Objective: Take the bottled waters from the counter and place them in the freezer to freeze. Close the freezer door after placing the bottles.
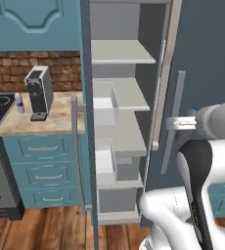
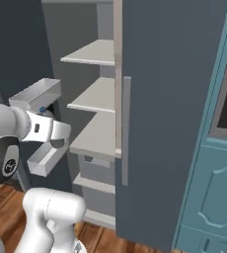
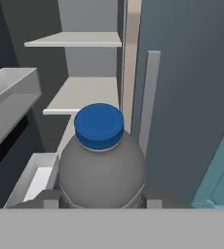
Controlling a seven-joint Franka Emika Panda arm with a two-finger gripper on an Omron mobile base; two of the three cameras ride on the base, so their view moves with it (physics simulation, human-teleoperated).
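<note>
1. At the left end of the counter (image 1: 60, 119), near its back edge and beside the coffee machine (image 1: 39, 93), stands the red-capped bottle (image 1: 19, 102), not yet fetched.
2. The freezer door (image 1: 86, 112) stands swung wide, its white bins facing the grey shelves (image 1: 124, 93) of the freezer (image 2: 93, 99).
3. In front of the open compartment, the gripper (image 3: 102, 197) is closed on the grey-blue bottle (image 3: 102, 160), blue cap pointing up.
4. Step in hand, as I judge it: carrying this first bottle in.
5. The next move calls for reaching forward past the door bins, setting the bottle upright on a middle shelf, then letting go.
</note>
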